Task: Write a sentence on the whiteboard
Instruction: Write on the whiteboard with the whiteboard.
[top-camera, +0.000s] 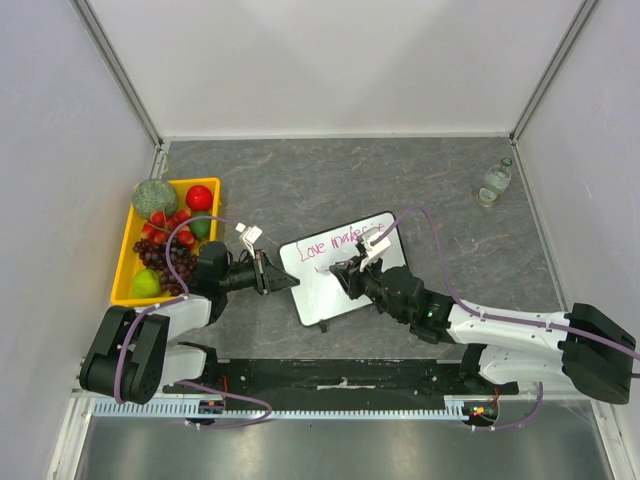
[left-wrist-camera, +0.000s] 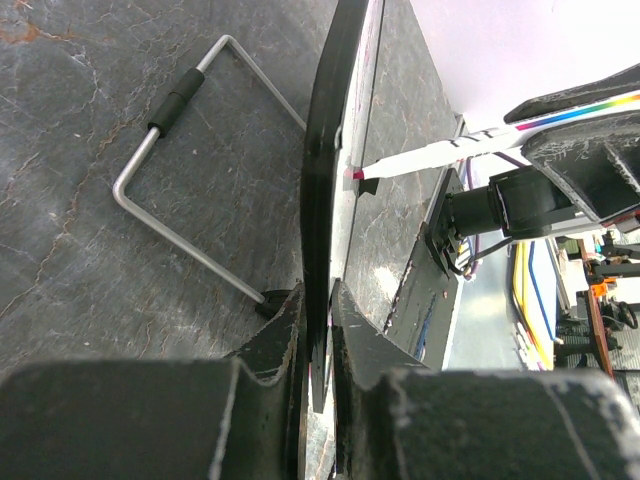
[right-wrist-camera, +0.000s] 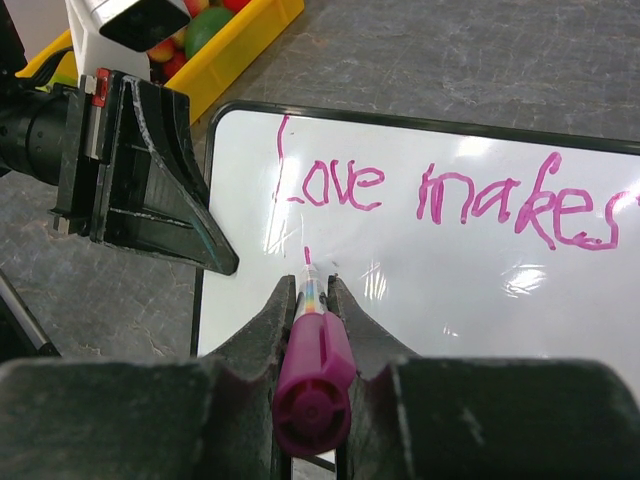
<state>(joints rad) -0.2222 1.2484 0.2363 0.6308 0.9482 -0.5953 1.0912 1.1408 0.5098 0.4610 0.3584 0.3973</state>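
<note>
The whiteboard (top-camera: 335, 285) lies tilted on the grey table, black-framed. The sentence (right-wrist-camera: 450, 200) reads "Love makes" in pink along its top; a short pink stroke starts a second line below "Love". My left gripper (top-camera: 290, 283) is shut on the whiteboard's left edge (left-wrist-camera: 322, 200), seen edge-on in the left wrist view. My right gripper (right-wrist-camera: 315, 285) is shut on a pink marker (right-wrist-camera: 312, 375) with a magenta cap end. The marker's tip (left-wrist-camera: 352, 176) touches the board under "Love". In the top view the right gripper (top-camera: 345, 270) is over the board's middle.
A yellow tray (top-camera: 128, 255) of fruit stands at the left, close behind the left arm. A small clear bottle (top-camera: 494, 183) stands at the far right. The board's wire stand (left-wrist-camera: 180, 180) sticks out from its back.
</note>
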